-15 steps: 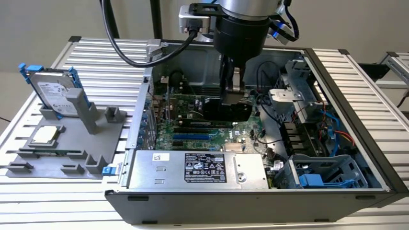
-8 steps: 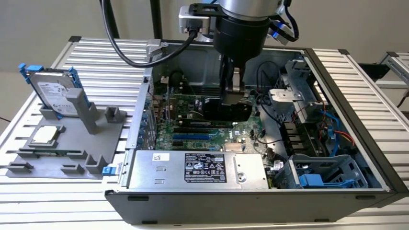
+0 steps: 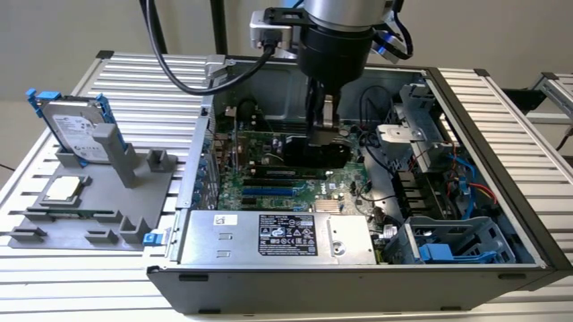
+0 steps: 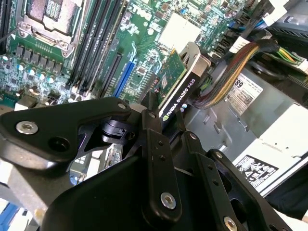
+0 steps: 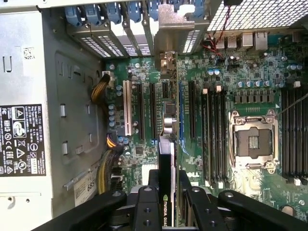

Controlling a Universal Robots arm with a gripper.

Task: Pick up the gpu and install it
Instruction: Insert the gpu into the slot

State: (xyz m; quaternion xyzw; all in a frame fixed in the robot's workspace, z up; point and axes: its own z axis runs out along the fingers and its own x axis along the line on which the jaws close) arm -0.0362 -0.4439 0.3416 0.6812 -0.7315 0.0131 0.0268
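Tool (image 3: 323,137) clamped on the gpu (image 3: 315,153), held edge-down over the board (image 3: 268,184) (presumably so its connector meets a slot) inside the case (image 3: 501,168).

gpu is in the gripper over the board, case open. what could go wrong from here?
1. The gpu, held edge-on by the gripper, may miss its slot on the motherboard; pressing then could damage the connector.
2. Its silver bracket sits near the blue slot latches and might catch.
3. The cable bundle lies close beside the card in the second wrist view and could snag.
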